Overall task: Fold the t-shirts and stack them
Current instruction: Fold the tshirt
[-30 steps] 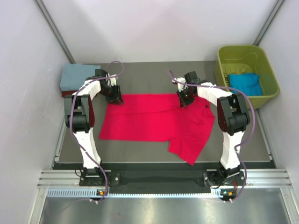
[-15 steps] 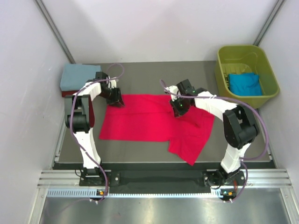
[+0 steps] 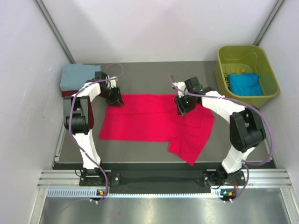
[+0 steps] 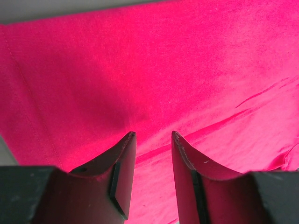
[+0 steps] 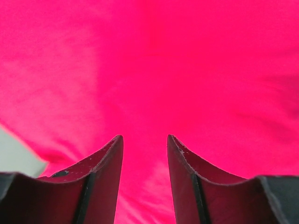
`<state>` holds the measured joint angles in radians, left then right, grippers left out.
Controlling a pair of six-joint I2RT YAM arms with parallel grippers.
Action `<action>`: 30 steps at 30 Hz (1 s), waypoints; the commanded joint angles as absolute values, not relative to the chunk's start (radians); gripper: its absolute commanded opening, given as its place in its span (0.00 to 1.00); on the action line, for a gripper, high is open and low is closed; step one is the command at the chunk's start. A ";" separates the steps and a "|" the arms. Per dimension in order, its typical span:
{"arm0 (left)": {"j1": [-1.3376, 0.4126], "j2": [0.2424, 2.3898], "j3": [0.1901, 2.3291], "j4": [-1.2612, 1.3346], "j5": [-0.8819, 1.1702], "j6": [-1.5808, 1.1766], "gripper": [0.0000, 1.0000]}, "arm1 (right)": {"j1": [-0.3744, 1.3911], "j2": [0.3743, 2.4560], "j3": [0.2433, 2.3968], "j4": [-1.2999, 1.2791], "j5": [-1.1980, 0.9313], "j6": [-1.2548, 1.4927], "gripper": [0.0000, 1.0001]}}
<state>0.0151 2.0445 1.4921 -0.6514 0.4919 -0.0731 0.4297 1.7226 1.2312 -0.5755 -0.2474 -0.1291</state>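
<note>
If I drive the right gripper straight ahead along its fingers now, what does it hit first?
The bright red t-shirt: it fills the wrist view just beyond the open right gripper, with nothing in between. How near the cloth lies is unclear.

One bright red tee (image 3: 149, 119), one dusty blue-grey tee (image 3: 74, 76), one dark red tee (image 3: 65, 94) showing only as a sliver beneath it, and one bright blue tee (image 3: 245, 84) make four in all. There is a single olive-green tub (image 3: 240, 48) and a single bench (image 3: 145, 74). Two robot arms work the scene, the left arm (image 3: 81, 126) and the right arm (image 3: 243, 135), each with one pair of jaws.
</note>
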 commanded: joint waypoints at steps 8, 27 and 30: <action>0.017 2.108 1.646 -0.710 0.468 -0.040 0.41 | 0.161 1.862 1.422 -0.489 -0.206 -0.063 0.42; 0.020 2.261 1.746 -0.747 0.459 -0.052 0.41 | 0.071 2.100 1.606 -0.489 -0.144 -0.064 0.41; 0.021 2.278 1.766 -0.744 0.440 -0.060 0.41 | 0.054 2.127 1.623 -0.491 -0.114 -0.046 0.41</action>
